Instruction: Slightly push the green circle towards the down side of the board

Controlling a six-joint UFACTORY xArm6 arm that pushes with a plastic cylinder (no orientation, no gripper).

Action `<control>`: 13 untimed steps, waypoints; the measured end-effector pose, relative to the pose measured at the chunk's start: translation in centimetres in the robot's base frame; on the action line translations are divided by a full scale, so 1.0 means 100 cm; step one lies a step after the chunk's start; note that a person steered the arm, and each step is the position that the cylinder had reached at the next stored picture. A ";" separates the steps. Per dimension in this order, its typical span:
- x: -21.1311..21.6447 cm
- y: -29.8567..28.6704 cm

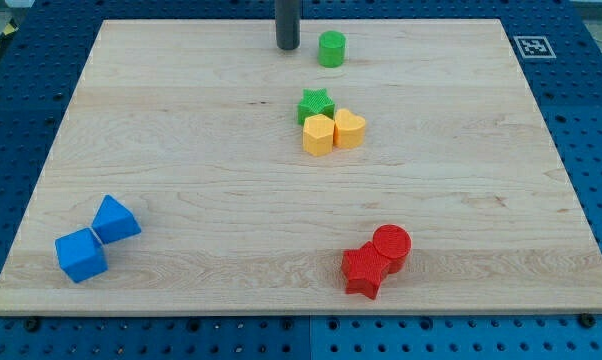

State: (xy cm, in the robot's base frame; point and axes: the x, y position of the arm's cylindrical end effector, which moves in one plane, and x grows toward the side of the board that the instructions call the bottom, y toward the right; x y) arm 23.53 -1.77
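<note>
Rod cut off at the top edge; my tip (288, 48) sits just left of the upright green circle (331, 49), far side; no pincer here.

- Tip (288, 47) sitting near board's (181, 130) top edge, just left of green circle (331, 49), not touching.
- Green star (316, 105) sitting mid-board, touching two yellow blocks: hexagon (318, 134), heart (349, 129).
- Two blue blocks (81, 255) (114, 219) lying corner to corner at bottom left.
- Red star (365, 269) and red cylinder (391, 245) pressing together at bottom right.
</note>
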 end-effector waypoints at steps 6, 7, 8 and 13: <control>0.006 0.054; 0.015 0.060; 0.015 0.061; 0.015 0.071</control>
State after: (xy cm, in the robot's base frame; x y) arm 25.04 5.32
